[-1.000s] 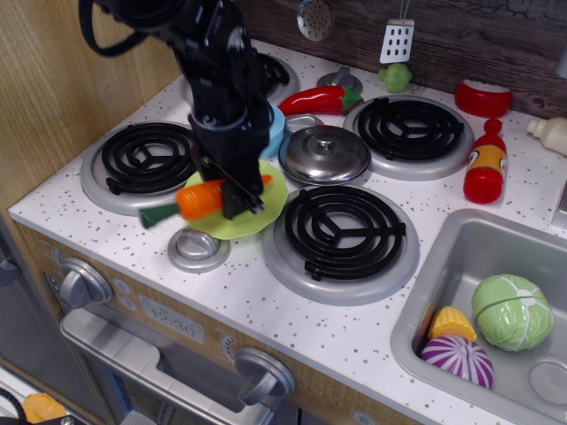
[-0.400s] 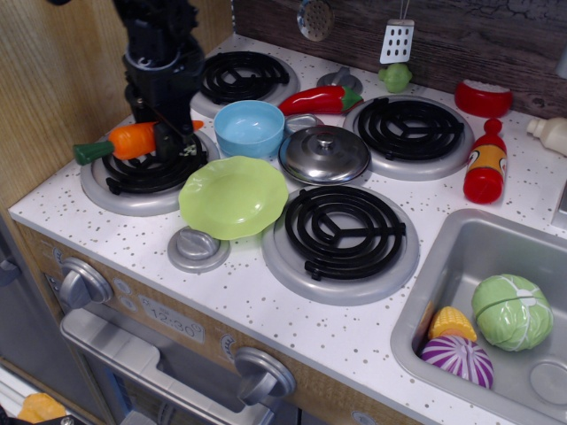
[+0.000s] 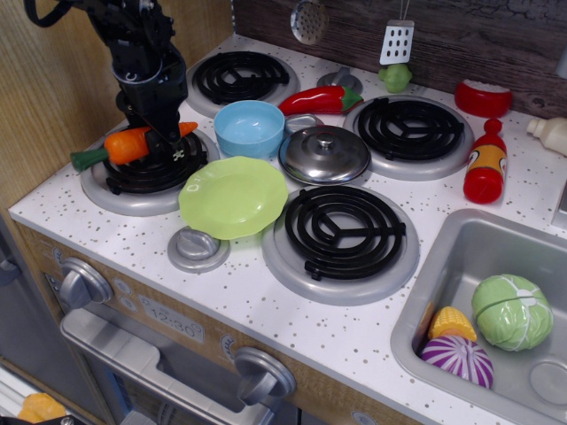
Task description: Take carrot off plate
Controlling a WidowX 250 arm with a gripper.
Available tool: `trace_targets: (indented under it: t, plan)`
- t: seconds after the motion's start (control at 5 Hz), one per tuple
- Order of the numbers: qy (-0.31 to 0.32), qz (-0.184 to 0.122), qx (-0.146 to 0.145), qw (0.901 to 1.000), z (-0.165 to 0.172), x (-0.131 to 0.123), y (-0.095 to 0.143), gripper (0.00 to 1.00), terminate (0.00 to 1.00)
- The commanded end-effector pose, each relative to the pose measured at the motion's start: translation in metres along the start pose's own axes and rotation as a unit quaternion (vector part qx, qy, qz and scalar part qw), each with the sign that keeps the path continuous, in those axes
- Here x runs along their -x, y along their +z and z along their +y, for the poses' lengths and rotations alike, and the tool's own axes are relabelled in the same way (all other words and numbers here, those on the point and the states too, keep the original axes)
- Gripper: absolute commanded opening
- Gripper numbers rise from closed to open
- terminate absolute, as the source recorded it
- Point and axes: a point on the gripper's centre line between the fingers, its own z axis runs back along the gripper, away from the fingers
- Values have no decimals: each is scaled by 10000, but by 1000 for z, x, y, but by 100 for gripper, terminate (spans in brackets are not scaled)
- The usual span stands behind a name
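The orange carrot [image 3: 129,144] with its dark green stem end pointing left rests on the front left burner [image 3: 151,166], off the plate. My black gripper [image 3: 162,139] comes down from the upper left and is shut on the carrot's middle. The lime-green plate [image 3: 234,196] lies bare on the stovetop, to the right of the gripper.
A light blue bowl [image 3: 250,128] stands behind the plate, a steel pot lid [image 3: 324,154] to its right. A red pepper [image 3: 319,100] lies further back. A red bottle [image 3: 485,163] stands at the right. The sink [image 3: 483,305] holds toy vegetables.
My gripper carried the carrot from above the plate leftward to the front left burner. The plate is now uncovered.
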Motion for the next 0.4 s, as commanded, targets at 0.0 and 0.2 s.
trace_targets:
  t: [0.0, 0.2]
  plan:
    - [-82, -128, -147, 9998, 8, -8, 8, 100, 0]
    - [-82, -128, -147, 9998, 8, -8, 8, 100, 100]
